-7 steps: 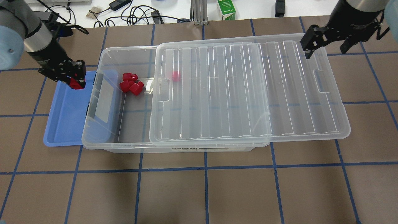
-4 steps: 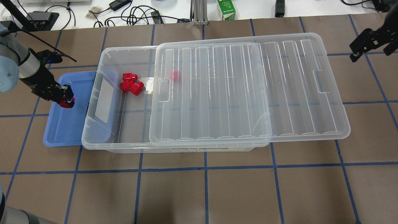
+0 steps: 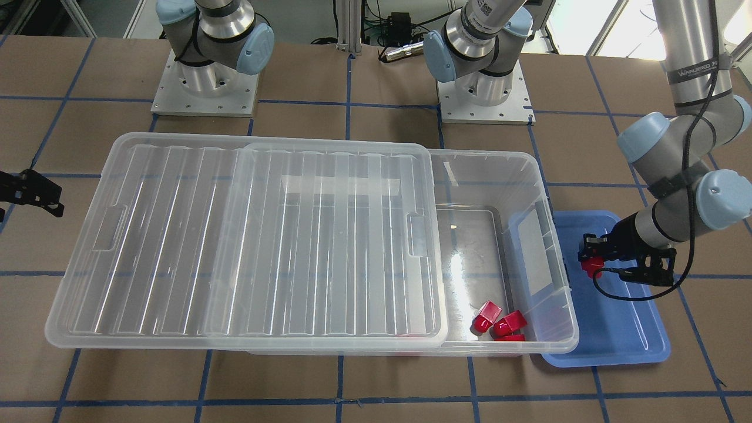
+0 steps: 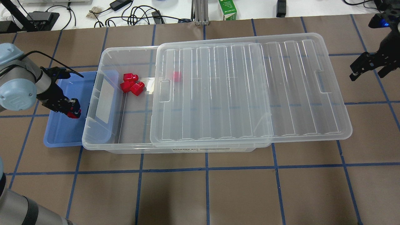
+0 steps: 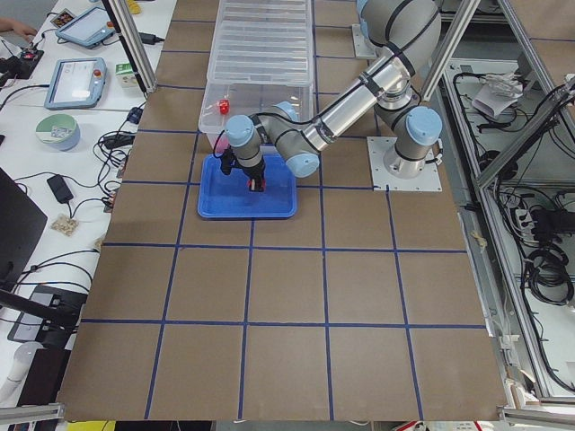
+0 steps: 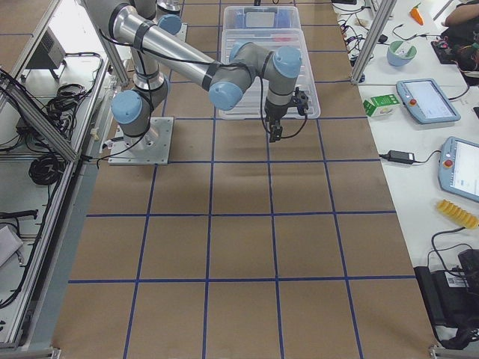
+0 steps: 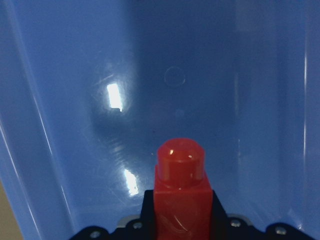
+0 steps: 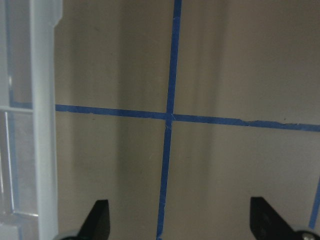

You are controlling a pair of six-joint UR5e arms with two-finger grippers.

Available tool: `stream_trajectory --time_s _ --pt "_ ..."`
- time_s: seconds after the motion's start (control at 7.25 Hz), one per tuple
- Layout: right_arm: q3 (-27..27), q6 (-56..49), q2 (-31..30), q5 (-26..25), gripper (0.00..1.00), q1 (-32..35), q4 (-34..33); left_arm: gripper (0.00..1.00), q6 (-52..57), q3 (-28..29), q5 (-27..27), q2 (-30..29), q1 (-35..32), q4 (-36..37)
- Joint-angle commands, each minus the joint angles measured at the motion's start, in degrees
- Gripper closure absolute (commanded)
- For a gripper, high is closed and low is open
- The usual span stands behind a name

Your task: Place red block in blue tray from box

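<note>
My left gripper (image 4: 73, 111) is shut on a red block (image 7: 180, 190) and holds it low over the blue tray (image 4: 67, 129), near the box's left end. The block also shows in the front view (image 3: 589, 265) and the left view (image 5: 254, 185). The clear box (image 4: 111, 142) holds several more red blocks (image 4: 132, 84) at its open left end, and another one (image 4: 177, 76) shows through the lid. The ribbed lid (image 4: 250, 90) is slid to the right. My right gripper (image 4: 365, 65) is open and empty over the bare table right of the lid.
The blue tray (image 3: 623, 335) is partly tucked under the box's end. Cables, a green carton (image 4: 227, 9) and devices lie beyond the table's far edge. Blue tape lines (image 8: 170, 117) cross the brown table.
My left gripper has carried the red block from the tray's far end toward its middle and lowered it. My right gripper has moved away from the lid, off to the right.
</note>
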Motion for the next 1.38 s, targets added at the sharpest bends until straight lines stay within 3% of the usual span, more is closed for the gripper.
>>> stream_trajectory --time_s 0.0,0.41,0.55,0.69,0.97,1.24 --pt "2.4 4.7 0.2 0.3 0.00 0.6 -0.7 0.00 -0.3 1.7 0.8 1.8 -0.3 -1.2" --pt "2.6 11.2 0.1 2.1 0.00 6.2 -0.7 0.00 -2.2 14.5 0.6 10.5 -3.9 -23.5" --pt "2.5 14.5 0.1 2.5 0.00 9.0 -1.0 0.00 -2.4 18.4 1.1 12.2 -8.8 -27.2" --pt "2.6 17.8 0.2 2.4 0.00 12.2 -1.5 0.00 -4.4 19.2 1.4 14.3 -12.8 -29.2" --pt "2.5 24.0 0.2 2.3 0.00 18.2 -3.7 0.00 -8.2 19.2 0.7 17.7 -14.9 -32.0" --pt "2.5 27.1 0.2 1.3 0.00 23.4 -6.4 0.00 -16.5 18.9 1.3 19.9 -23.0 -32.4"
